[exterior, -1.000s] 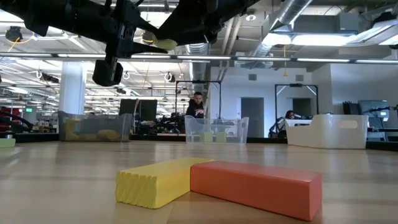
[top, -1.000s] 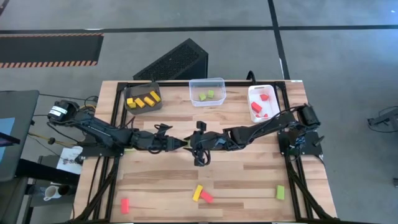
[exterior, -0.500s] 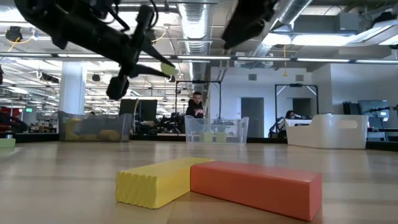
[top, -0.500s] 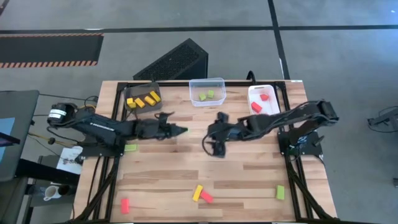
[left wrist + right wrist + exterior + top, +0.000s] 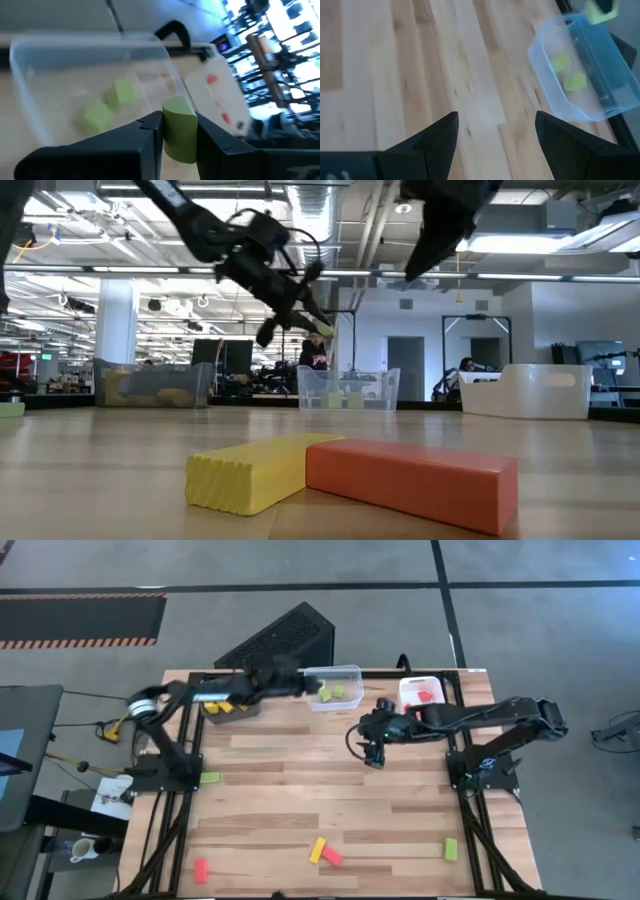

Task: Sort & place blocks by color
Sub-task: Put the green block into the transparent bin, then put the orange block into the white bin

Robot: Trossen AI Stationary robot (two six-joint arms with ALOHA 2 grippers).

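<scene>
My left gripper [image 5: 179, 137] is shut on a light green block [image 5: 179, 127] and hovers at the left rim of the clear bin [image 5: 345, 670] by the table's far edge. Two green blocks [image 5: 112, 102] lie inside that bin. My right gripper [image 5: 496, 145] is open and empty, above the bare table just right of centre [image 5: 372, 752]. Loose blocks lie flat near the near edge: a yellow one [image 5: 318, 849] touching a red one [image 5: 332, 857], a green one [image 5: 450, 848], a red one [image 5: 200, 869], and a green one at the left edge [image 5: 209, 777]. My left gripper pinches the light green block between its two fingers, one on each side face near the block's lower part [image 5: 175, 145]. The rounded end of the block [image 5: 177, 107] sticks out past the fingertips. The block is lifted clear, in the air over the clear bin's rim.
A dark brown bin [image 5: 230, 700] with yellow blocks stands left of the clear bin; a white bin [image 5: 422, 700] with red blocks stands to its right. A black metal frame [image 5: 185, 740] borders the table. The wooden middle of the table [image 5: 300, 790] lies bare.
Both grippers were close together over the table's centre. My left gripper has swung toward the far edge, up to the clear bin, carrying the green block lifted clear. My right gripper has drawn away toward the right and far side, empty.
</scene>
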